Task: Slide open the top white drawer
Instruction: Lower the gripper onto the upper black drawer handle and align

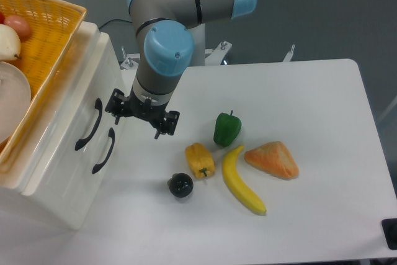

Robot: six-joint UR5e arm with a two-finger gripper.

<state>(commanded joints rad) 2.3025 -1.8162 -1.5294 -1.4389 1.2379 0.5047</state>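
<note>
Fixed camera: the gripper (141, 116) hangs just right of the white cabinet (59, 172), fingers apart and empty. The top white drawer (79, 100) sits closed at left, its curved black handle (90, 125) ungrasped. Judged step: approach; the next move calls for closing on that upper handle and pulling rightward. Counts: two drawer fronts, two handles, one green pepper (227, 129), one yellow pepper (200, 160), one banana (241, 181), one orange basket (38, 48).

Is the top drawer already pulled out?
No, the top drawer sits flush with the lower drawer, and the tool is beside its handle, not on it.
</note>
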